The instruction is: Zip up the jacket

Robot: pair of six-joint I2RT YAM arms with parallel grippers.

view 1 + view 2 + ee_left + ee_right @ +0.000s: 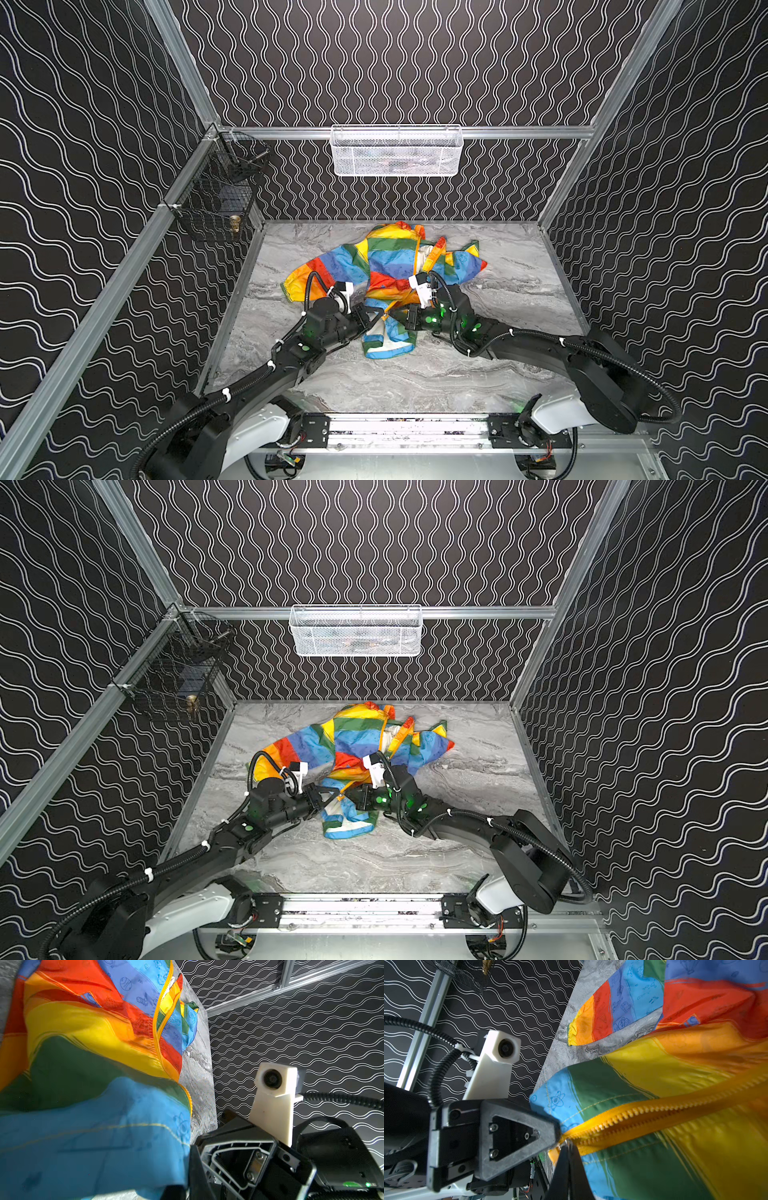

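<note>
The rainbow-striped jacket lies crumpled on the marble table, its hem toward the arms. Its orange zipper runs up the front from the hem. Higher up, the front edges part and white lining shows. My left gripper is shut on the blue hem fabric right beside the zipper's lower end. Its fingers are also in the right wrist view. My right gripper meets it tip to tip, shut on the zipper pull at the zipper's lower end.
A white wire basket hangs on the back wall and a black wire basket on the left wall. Patterned walls close in the marble table on three sides. The arms' base rail runs along the front.
</note>
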